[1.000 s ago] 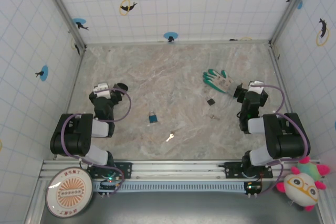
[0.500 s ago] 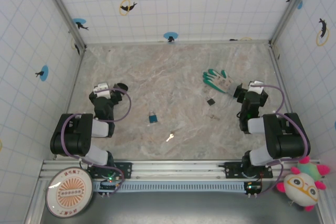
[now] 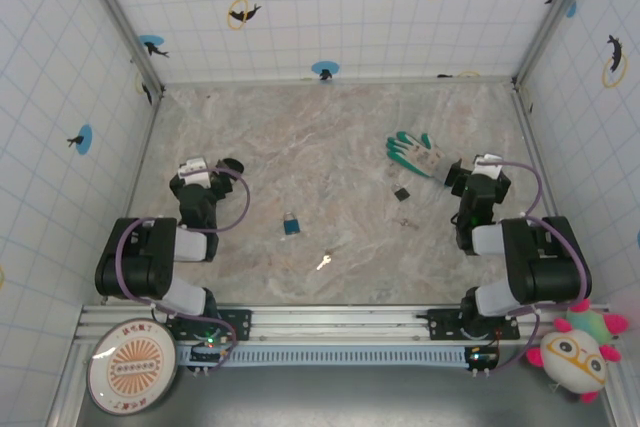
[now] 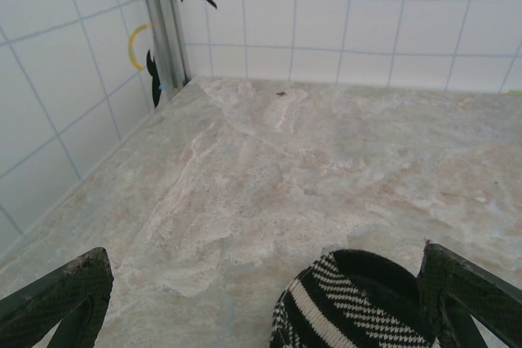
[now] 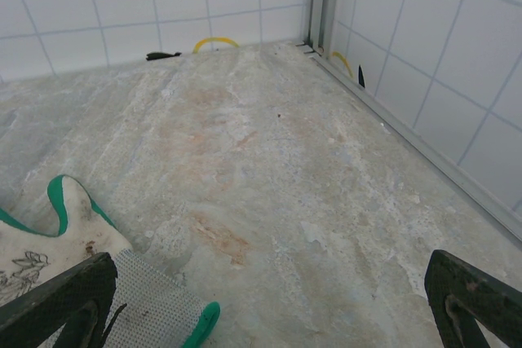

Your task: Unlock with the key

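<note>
The key (image 3: pixel 323 262) is lying low-centre on the desk (image 3: pixel 330 137), the blue padlock (image 3: pixel 290 224) sitting up-left of it; farther up, you are holding your left fingers (image 4: pixel 69 295) and right fingers (image 5: pixel 65 299) wide apart, gripping nothing.

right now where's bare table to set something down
Bare: the far table strip between back wall and glove, and the middle between blue padlock and black square. Crowded: right side around the glove and square; the key lies near the front edge.
</note>
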### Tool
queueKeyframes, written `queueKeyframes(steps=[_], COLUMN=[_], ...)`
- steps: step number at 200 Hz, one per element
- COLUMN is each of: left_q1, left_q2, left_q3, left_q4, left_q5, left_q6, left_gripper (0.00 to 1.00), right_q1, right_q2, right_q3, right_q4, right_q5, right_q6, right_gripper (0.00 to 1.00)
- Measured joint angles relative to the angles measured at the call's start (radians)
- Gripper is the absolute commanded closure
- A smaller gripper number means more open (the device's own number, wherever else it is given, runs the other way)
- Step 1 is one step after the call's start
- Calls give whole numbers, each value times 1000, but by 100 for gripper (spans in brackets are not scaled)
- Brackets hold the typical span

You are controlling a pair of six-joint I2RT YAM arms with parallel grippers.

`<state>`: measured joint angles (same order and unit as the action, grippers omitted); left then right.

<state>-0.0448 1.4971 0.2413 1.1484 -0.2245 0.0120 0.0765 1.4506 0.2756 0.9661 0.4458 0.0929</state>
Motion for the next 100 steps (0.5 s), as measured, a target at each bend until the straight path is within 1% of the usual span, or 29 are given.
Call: queueKeyframes(steps=[34,56,70,93,100], left_q1=[0,0,0,0,1], left_q2=[-95,-172,-219,-256,-256], left_q3=[134,200,247,367,401], left_q4=[-210,-340,-444,-644,-692], left_q5=[-8,-30,-31,-11,13], left_q6=[-5,-45,-124,-297,-336], left_gripper=[2,2,2,2,2], right_q1=[0,-11,-28,-91,-114], right_q2=[-170,-267,-314,-383,-392], right_q3=[101,158,178,196,196], right_q4=[-212,-306,-368,-500,-521], right_q5=[-11,-40,-77,-143,-184], right_q6=[5,54,127,346,392], right_gripper=[0,0,0,0,7])
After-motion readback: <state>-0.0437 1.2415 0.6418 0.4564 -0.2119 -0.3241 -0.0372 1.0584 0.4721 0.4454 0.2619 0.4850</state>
